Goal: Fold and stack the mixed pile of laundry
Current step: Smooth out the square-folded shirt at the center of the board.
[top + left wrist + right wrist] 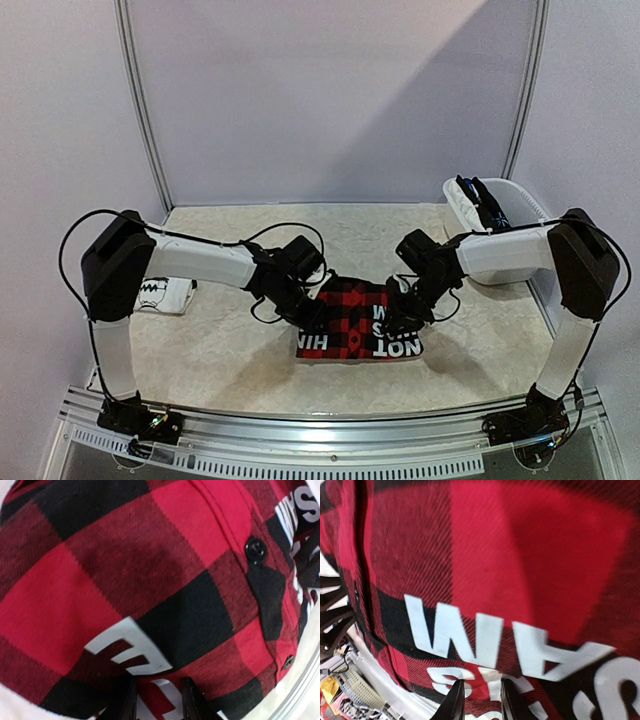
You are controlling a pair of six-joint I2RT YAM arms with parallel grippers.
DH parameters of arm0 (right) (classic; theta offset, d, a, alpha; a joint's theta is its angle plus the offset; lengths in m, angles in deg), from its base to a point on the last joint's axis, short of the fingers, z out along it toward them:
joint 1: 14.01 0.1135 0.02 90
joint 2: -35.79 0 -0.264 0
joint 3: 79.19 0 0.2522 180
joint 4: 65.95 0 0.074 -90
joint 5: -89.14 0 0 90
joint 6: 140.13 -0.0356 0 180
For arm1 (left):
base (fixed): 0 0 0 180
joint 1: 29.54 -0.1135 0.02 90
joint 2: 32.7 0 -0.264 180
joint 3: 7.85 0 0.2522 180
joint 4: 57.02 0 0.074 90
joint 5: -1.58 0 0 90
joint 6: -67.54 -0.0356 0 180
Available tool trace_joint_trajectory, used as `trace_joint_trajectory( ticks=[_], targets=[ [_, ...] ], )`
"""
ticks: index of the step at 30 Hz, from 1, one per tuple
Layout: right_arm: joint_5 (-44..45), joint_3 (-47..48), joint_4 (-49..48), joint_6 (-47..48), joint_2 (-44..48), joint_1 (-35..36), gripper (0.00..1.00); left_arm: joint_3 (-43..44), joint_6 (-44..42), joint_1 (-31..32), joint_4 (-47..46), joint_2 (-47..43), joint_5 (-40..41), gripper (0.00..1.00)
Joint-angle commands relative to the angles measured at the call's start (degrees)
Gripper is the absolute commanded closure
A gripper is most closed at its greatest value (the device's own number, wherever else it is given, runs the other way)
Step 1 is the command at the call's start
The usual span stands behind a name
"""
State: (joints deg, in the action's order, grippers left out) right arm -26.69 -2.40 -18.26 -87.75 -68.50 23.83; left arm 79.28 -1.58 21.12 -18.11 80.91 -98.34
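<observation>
Lying between left gripper (pixel 316 322), right gripper (pixel 401 318), plaid shirt (pixel 352 325)

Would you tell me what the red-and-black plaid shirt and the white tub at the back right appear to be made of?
The plaid shirt: woven, flannel-like cloth, matte; diagonal twill ribs show, lettering looks printed. The tub: probably plastic; smooth, white, rigid thin walls.

The top view is softly and evenly lit with a lavender cast, and a diagonal shadow edge crosses the back wall (pixel 330 100). The 2 wrist views are blurred: the plaid garment (pixel 150 580) smears toward the edges, its white lettering (pixel 470 635) glares slightly, and the fingers (pixel 456 702) are out of focus.
</observation>
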Motion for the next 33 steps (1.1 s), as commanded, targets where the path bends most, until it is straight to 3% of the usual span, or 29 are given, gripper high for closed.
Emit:
trace_joint_trajectory(
  ticks=[1,16,27,33],
  targets=[
    [4.9,3.1,5.6,1.4,1.4,-0.7,0.74,0.9,1.8,-0.6,7.8,-2.7,2.7,0.69],
    [12.3,6.6,11.0,-0.8,6.9,-0.9,0.71,10.4,-0.7,-0.6,11.1,-2.9,4.7,0.69],
    [14.9,4.1,8.6,-2.8,3.3,-3.3,0.71,9.8,-0.2,-0.9,8.2,1.8,3.7,0.69],
    [14.3,5.6,7.5,-1.2,-1.5,-3.9,0.71,5.0,3.2,-0.9,5.6,2.3,2.8,0.69]
  ],
)
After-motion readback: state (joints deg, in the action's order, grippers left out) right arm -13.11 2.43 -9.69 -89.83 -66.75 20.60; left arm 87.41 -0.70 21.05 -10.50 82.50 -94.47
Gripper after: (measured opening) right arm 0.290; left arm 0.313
